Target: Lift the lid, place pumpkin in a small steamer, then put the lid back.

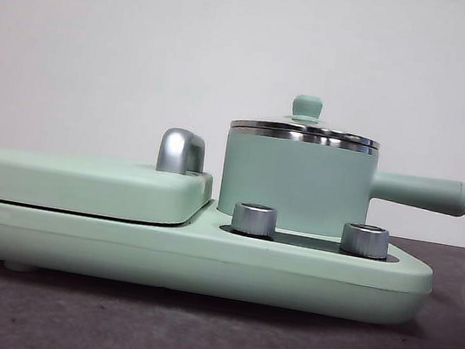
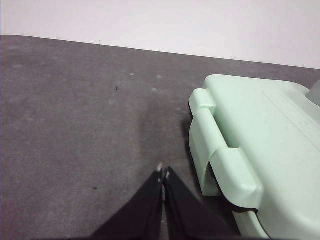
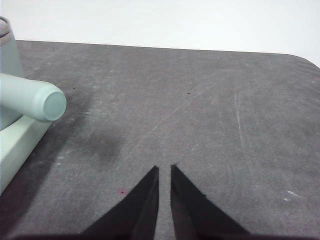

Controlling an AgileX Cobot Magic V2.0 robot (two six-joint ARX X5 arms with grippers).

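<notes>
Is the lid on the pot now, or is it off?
On. In the front view the lid sits level on the pot, its steel rim meeting the pot's rim, knob on top. Neither hand is near it.

Neither arm enters the front view. Left gripper: seen only from its own wrist camera, two black jaws tapering to points, tips pressed together with no gap between them, hanging above the surface and holding nothing. Right gripper: likewise seen only from its own wrist camera, black jaws nearly parallel, a thin sliver of gap running between them down their length, tips not quite meeting, nothing held, also off the surface.
</notes>
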